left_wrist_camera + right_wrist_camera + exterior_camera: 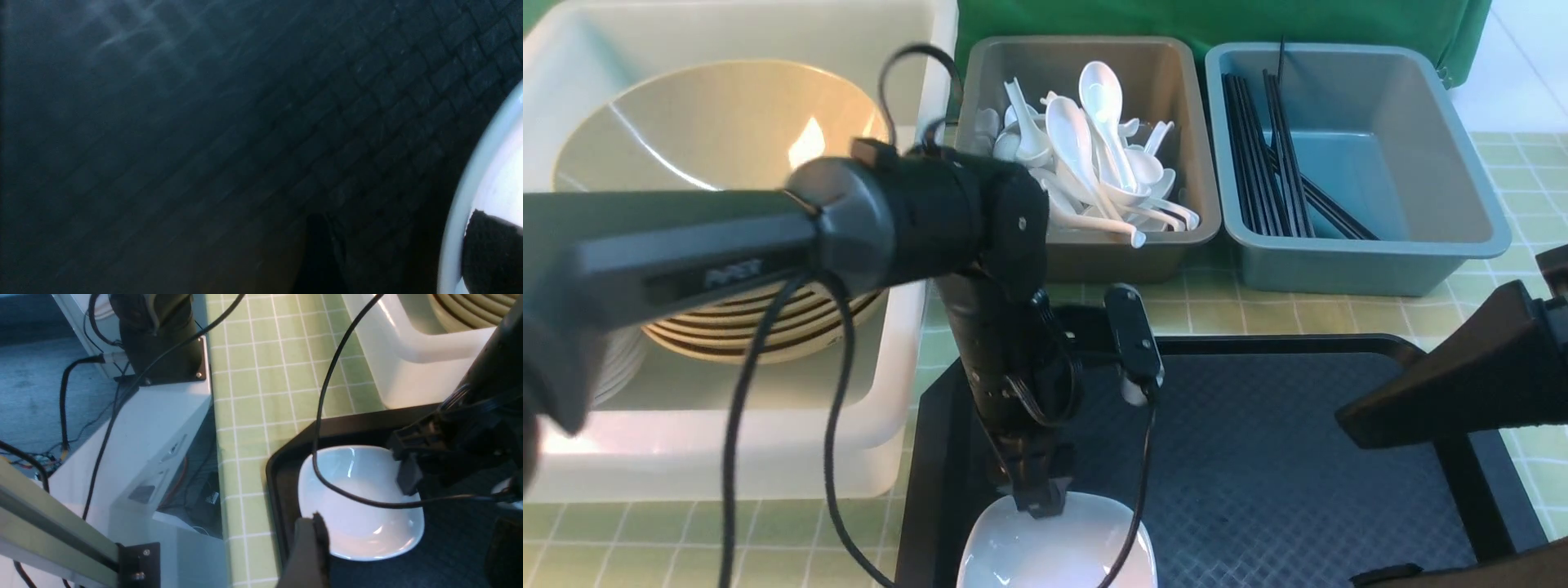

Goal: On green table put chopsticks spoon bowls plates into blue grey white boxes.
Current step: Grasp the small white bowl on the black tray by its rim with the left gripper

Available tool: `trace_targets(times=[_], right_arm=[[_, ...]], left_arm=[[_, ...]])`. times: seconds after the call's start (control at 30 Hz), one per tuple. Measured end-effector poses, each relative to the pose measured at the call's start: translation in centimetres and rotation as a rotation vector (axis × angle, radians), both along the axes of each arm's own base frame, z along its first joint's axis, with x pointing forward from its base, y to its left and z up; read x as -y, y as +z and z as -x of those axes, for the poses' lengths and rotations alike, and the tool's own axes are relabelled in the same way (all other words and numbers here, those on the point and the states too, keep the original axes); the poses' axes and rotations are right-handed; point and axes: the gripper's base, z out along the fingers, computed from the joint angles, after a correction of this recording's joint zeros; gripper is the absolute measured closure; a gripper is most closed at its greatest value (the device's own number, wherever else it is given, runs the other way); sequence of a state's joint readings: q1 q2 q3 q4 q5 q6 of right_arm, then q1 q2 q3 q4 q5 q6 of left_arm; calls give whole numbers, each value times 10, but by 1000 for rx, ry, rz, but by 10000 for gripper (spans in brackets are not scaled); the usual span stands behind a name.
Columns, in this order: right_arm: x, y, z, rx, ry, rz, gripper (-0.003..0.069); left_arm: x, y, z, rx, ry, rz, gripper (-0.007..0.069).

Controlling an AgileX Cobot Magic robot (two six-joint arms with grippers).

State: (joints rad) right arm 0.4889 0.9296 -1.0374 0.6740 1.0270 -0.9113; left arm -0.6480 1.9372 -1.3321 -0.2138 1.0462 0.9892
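Nearest us, a shallow white dish [1054, 549] sits at the near end of the black tray [1258, 457]. The left gripper [1039, 500] is down on its far rim with one fingertip [490, 253] inside the lip; we cannot tell whether the jaws are clamped. We judge the dish stiff, slick and breakable, so a firm pinch on the rim suits it. Beyond lie the white box [898, 343] of stacked bowls [711, 139], the grey box [1111, 253] of spoons [1094, 139] and the blue box [1339, 265] of chopsticks [1274, 163].
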Motion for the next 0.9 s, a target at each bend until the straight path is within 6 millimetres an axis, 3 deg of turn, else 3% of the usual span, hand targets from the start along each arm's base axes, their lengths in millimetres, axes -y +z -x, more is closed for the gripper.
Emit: trace_targets(times=[0.13, 0.23, 0.4, 0.53, 0.63, 0.73, 0.9], right_arm=[[0, 0, 0, 3, -1, 6, 117], [0, 0, 0, 5, -2, 8, 117], [1, -1, -2, 22, -15, 14, 117], [1, 1, -5, 41, -35, 0, 117], [0, 2, -6, 53, -47, -9, 117], [0, 2, -7, 59, -53, -12, 117], [0, 2, -7, 59, -53, -12, 117]], left_arm=[[5, -13, 2, -75, -28, 10, 257], [6, -13, 4, -101, -34, 23, 311], [5, -16, 11, -208, -42, 3, 559], [10, -9, 11, -236, -29, 30, 602], [15, 5, 3, -193, 2, 69, 609], [9, 32, -9, -132, 83, 121, 609], [-37, 89, -44, -59, 378, 271, 609]])
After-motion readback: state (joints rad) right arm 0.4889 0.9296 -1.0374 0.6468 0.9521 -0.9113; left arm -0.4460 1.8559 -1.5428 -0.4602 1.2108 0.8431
